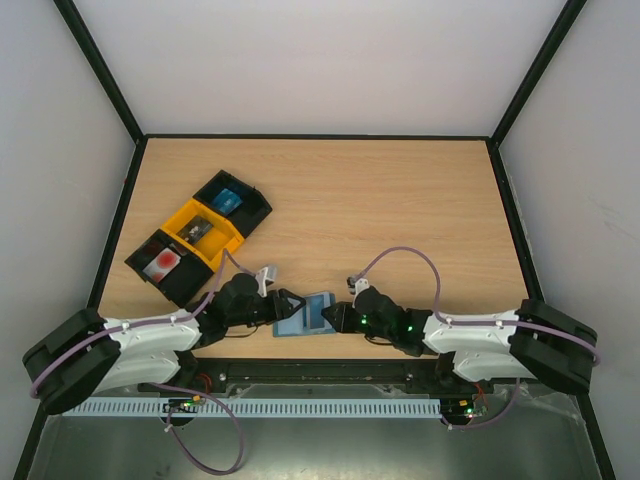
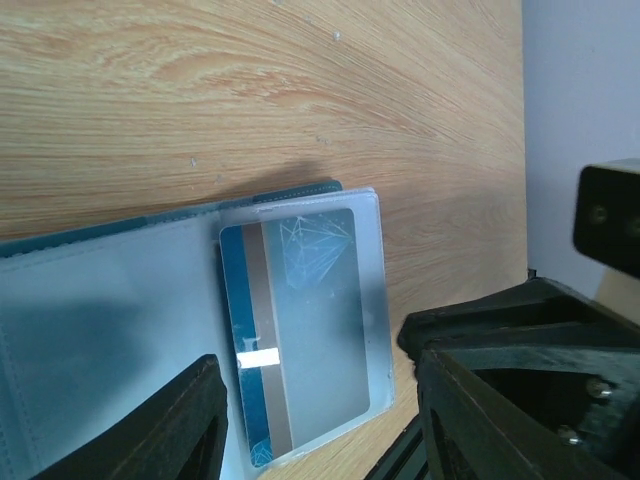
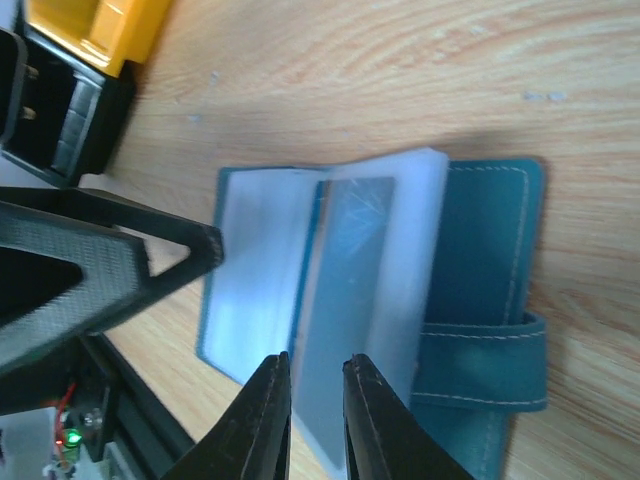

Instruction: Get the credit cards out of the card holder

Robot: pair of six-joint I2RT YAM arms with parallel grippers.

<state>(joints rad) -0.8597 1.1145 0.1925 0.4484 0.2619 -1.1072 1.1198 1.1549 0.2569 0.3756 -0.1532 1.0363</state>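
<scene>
Near the bottom of the top view the wallet [image 1: 303,324] lies open by the near edge of the table [image 1: 400,220], between both grippers; a blue card [image 2: 300,320] is inside its clear sleeve; the left gripper [image 2: 315,370] stands about half open astride that sleeve, gripping nothing; the right gripper [image 3: 317,368] is nearly closed, not yet pinching the sleeve's edge with the card in it; bare wood stretches right and beyond; black and yellow trays [image 1: 181,214] sit at upper left.
</scene>
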